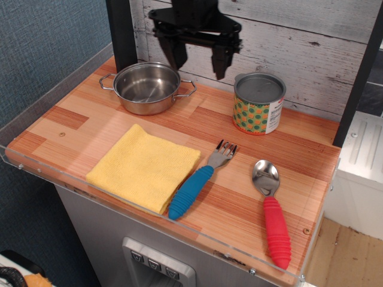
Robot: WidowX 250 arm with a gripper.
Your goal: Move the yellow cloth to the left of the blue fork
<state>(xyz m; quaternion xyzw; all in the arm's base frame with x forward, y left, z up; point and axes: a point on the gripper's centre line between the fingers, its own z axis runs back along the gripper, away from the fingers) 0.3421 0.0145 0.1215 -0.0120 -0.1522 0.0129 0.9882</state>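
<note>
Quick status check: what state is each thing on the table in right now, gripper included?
Gripper: open, empty, raised above the back of the table.
Cloth: folded flat, lying left of the fork, its edge at the handle.
Fork: flat, tines pointing toward the wall.
Spoon: flat, bowl up.
Pot: upright, empty.
Can: upright, lid closed.

We see a yellow cloth (144, 168), a blue-handled fork (200, 180) right of it, a red-handled spoon (272, 211), and a green-orange patterned can (258, 103) behind.
</note>
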